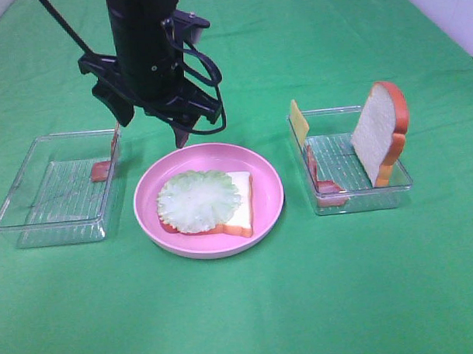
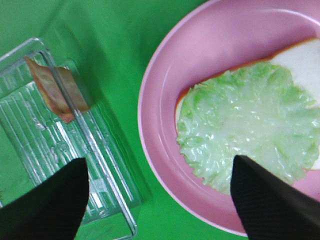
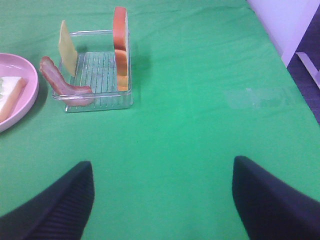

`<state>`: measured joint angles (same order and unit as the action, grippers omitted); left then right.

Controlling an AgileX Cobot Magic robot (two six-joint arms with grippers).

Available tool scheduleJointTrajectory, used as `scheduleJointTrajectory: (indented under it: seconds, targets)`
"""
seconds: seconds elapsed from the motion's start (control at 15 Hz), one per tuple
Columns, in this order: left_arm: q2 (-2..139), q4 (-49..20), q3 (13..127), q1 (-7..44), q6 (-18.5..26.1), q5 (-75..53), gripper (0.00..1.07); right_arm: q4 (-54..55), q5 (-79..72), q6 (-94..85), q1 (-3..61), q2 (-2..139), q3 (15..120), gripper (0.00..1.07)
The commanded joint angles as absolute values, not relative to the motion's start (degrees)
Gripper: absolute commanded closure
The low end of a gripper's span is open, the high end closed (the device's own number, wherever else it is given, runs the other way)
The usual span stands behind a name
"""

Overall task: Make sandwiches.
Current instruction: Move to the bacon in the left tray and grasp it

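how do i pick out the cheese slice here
Find the round pink plate, then the clear tray to its right. The cheese slice stands at that tray's plate-side end: thin and yellow, unlike the red bacon strip and thick white bread slice.

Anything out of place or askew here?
Nothing spilled or damaged. The lettuce sits off-centre on the bread slice, leaving one side bare; a bacon strip leans against the wall of the left tray.

One white bread slice (image 1: 239, 202) lies flat on the pink plate (image 1: 214, 157), with a pale green lettuce leaf (image 1: 198, 200) on top. To the right of the plate a second slice (image 1: 379, 133) stands upright, near yellow cheese (image 1: 298, 122) and bacon (image 1: 318, 179). To the left of the plate leans another bacon strip (image 1: 104, 168).
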<state>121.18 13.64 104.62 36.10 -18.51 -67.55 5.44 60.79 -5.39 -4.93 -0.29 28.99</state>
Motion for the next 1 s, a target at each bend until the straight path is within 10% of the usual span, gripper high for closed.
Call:
scheduleJointTrajectory:
  seconds: [0.07,0.6,1.0]
  targets:
    - [120.8,13.5,108.3,33.6,-19.0,-71.3,0.32,5.2,60.8,-6.1,-5.2,-1.1,29.0,0.34]
    - [123.4,6.2,109.0,20.7,-19.0,-72.6,0.32,5.2,60.8,-6.1,-5.2,-1.1,29.0,0.34]
    - [127.3,5.7,109.0,20.8,-18.8,-68.8,0.32,5.2,60.8,-6.1,-5.2,-1.1,29.0,0.34]
